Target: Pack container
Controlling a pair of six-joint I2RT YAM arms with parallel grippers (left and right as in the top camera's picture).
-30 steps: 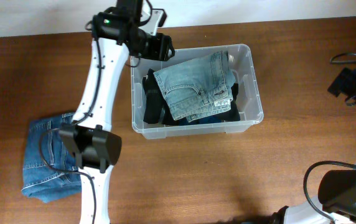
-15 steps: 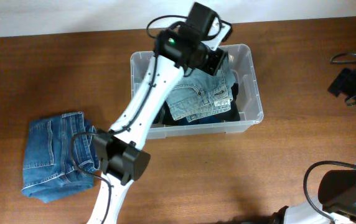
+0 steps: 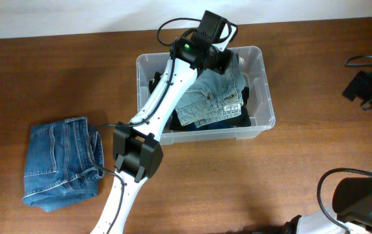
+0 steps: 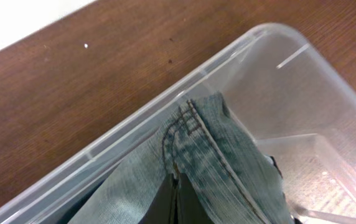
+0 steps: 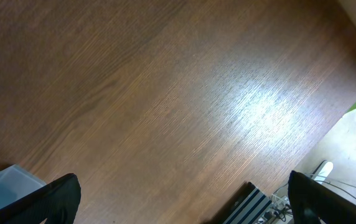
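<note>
The left gripper [image 4: 175, 200] on the jeans [image 4: 228, 162]
Closed, tips touching denim inside the container [image 4: 277, 68] at the table's [image 5: 165, 93] far edge; right gripper [image 5: 181, 205] spread wide above the table.

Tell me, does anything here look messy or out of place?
Blue jeans lie on the table left of the container, not inside. Inside, the pale jeans sit crooked on dark clothes, one corner bunched at the far wall where the left gripper pinches it.

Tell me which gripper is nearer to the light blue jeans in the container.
Left. The left gripper is shut right at the light blue jeans inside the container; the right gripper hangs open above the table, well away from them.
</note>
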